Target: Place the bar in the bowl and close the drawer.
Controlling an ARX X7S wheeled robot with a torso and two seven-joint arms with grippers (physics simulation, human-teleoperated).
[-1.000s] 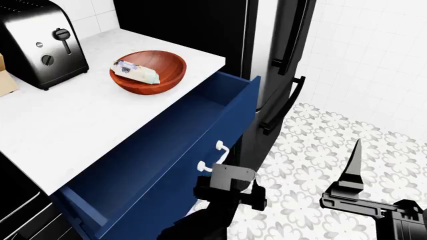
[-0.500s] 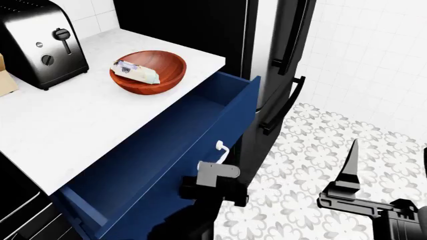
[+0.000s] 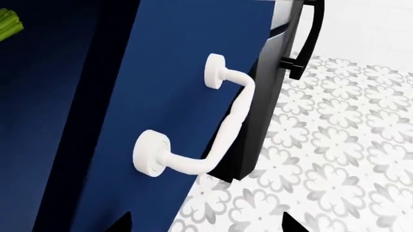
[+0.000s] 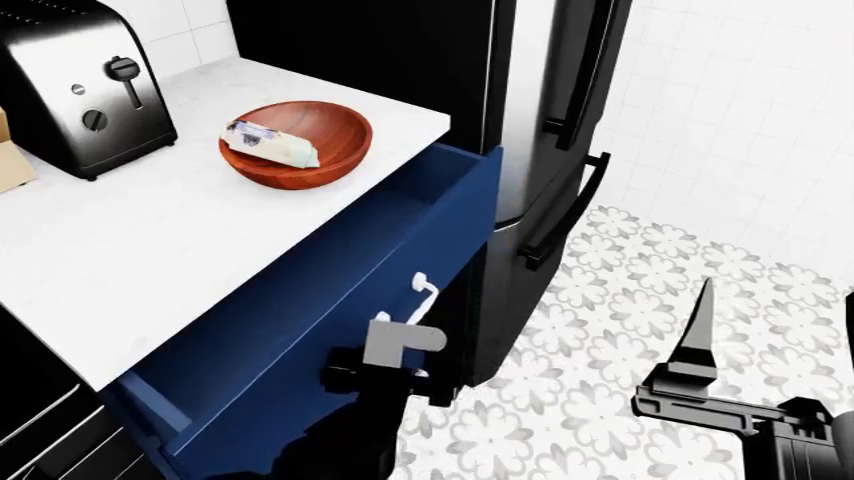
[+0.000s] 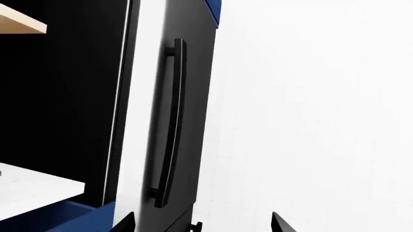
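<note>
1. Left gripper [image 4: 400, 352] sits at 6 o'clock in the head view, right up against the blue front of the drawer [image 4: 334, 330], just below the white handle [image 4: 424, 297]. In the left wrist view only two dark fingertip corners show at the frame edge, one [image 3: 123, 224] over the blue front and the other over the floor, so the fingers stand apart with nothing between them.
2. Left wrist view: the handle [image 3: 219, 126] is a curved white bar on two round mounts, fixed to the drawer front [image 3: 161, 96]. A bit of green stalk [image 3: 7, 25] shows inside the drawer.
3. Right gripper [image 4: 694, 350] hangs at 4 o'clock over the patterned floor [image 4: 641, 290], well apart from the drawer. One dark finger points up; a second finger is not visible there. In the right wrist view two fingertip corners show wide apart, with nothing held.
4. The drawer is partly open, its blue inside visible under the edge of the white counter [image 4: 147, 250].
5. At 11 o'clock on the counter stands the wooden bowl [image 4: 296, 143]. The bar [image 4: 271, 144] lies inside it, towards its left side.
6. The black toaster [image 4: 83, 85] stands at 10 o'clock, beside the bowl but apart from it.
7. The dark fridge [image 4: 534, 120] with long black door handles rises at 1 o'clock, just beyond the drawer's far end.
</note>
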